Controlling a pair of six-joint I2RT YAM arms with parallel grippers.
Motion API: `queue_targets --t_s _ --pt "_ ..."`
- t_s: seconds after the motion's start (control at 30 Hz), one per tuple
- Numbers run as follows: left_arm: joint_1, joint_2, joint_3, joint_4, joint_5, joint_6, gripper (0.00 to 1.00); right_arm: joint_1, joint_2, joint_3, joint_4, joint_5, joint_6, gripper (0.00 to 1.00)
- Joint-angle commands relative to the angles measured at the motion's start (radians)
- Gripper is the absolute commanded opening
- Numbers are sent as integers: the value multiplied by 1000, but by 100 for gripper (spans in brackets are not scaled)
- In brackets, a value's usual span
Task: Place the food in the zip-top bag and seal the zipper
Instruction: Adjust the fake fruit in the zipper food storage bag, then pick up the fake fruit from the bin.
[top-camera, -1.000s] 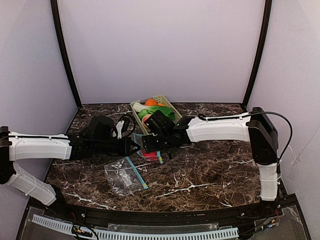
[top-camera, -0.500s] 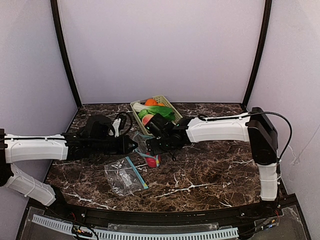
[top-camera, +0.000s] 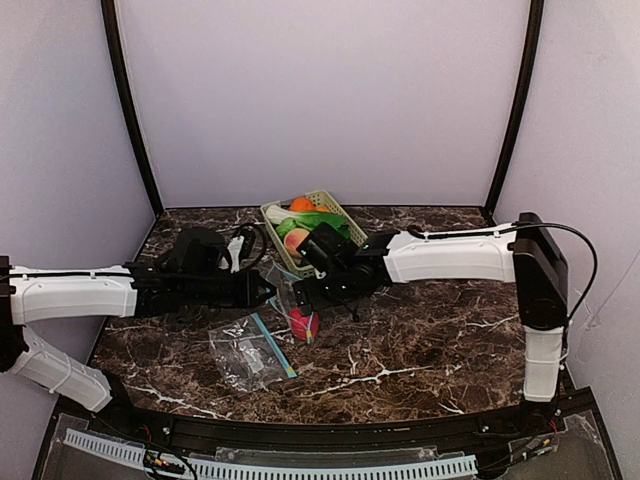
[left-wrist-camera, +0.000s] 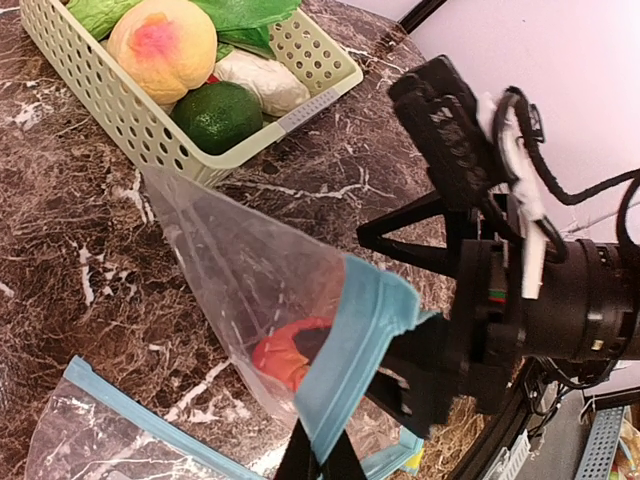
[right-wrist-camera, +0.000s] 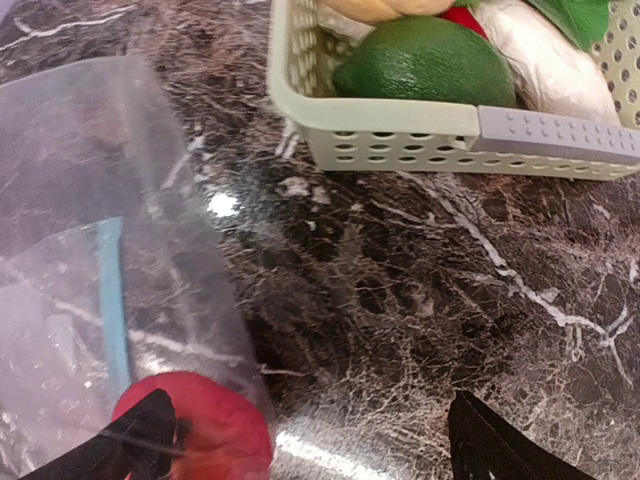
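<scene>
One red apple (right-wrist-camera: 215, 430) may be spilled if the zip-top bag (left-wrist-camera: 250, 290) pinched by the left tool (left-wrist-camera: 320, 455) sags; right tool (right-wrist-camera: 315, 435) spread empty.

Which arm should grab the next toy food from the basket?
Right. The right gripper has open jaws close beside the basket of food. The left gripper is shut on the bag, holding it up, so it is busy.
</scene>
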Motion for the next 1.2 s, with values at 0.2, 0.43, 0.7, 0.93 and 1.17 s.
queue_targets --t_s 0.2,0.43,0.7,0.93,1.17 --pt "162 77 207 -268 290 264 1 4 -357 -181 206 -296 -137 98" --pt "226 118 304 -436 378 479 1 1 -469 -233 262 -331 -169 98" --pt "312 95 281 -418 435 530 1 -22 -430 -165 291 -332 -168 99" --pt "398 26 257 -435 365 489 1 -79 -256 -24 148 -170 -135 94" --pt "485 -23 228 -450 302 472 1 -140 -83 112 108 -137 -185 91"
